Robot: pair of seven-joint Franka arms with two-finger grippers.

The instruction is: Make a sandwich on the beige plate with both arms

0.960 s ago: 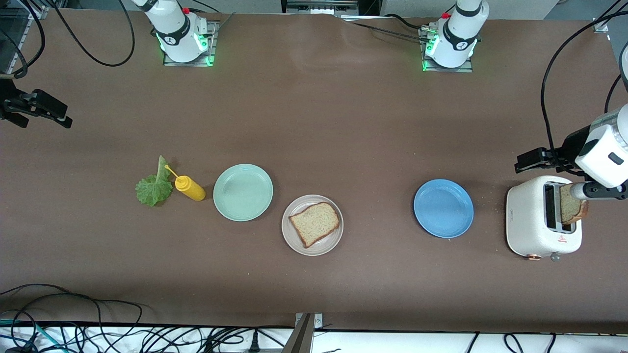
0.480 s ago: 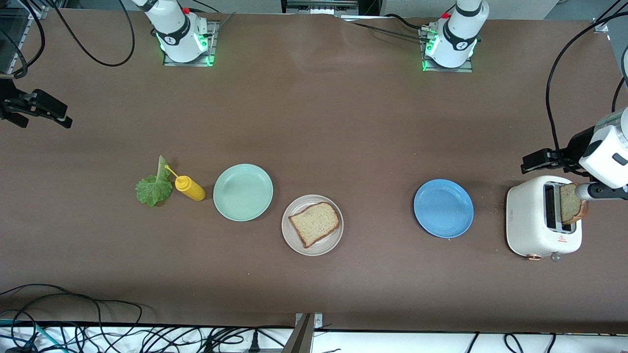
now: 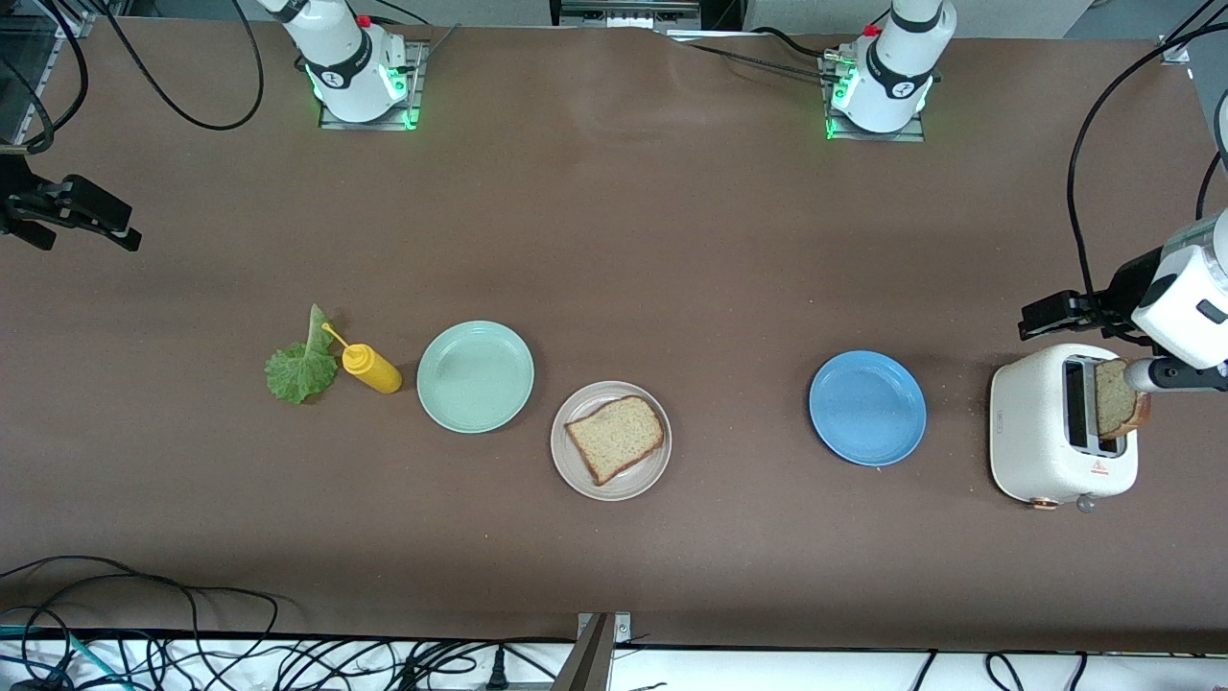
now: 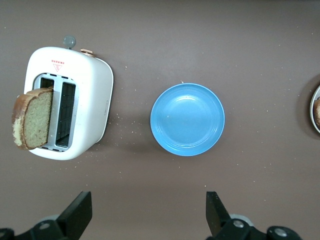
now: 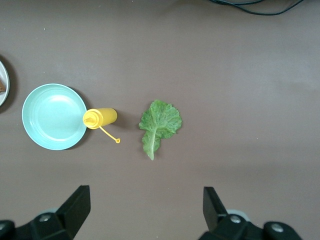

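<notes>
Beige plate (image 3: 611, 468) mid-bench (image 3: 672, 250), one bread slice (image 3: 615, 437) lying flat on it. Second slice (image 3: 1113, 397) upright in toaster (image 3: 1041, 437) slot at left arm's end. Blue plate (image 3: 867, 408) between toaster and beige plate. Mint-green plate (image 3: 475, 375) beside beige plate, toward right arm's end; yellow squeeze bottle (image 3: 370, 368) just beside it, lettuce leaf (image 3: 301, 367) next.

Left pincer (image 4: 149, 215) fingers spread wide, holding nothing, high over bare bench near toaster. Right pincer (image 5: 145, 212) likewise spread, probably waiting, over bench near lettuce.
</notes>
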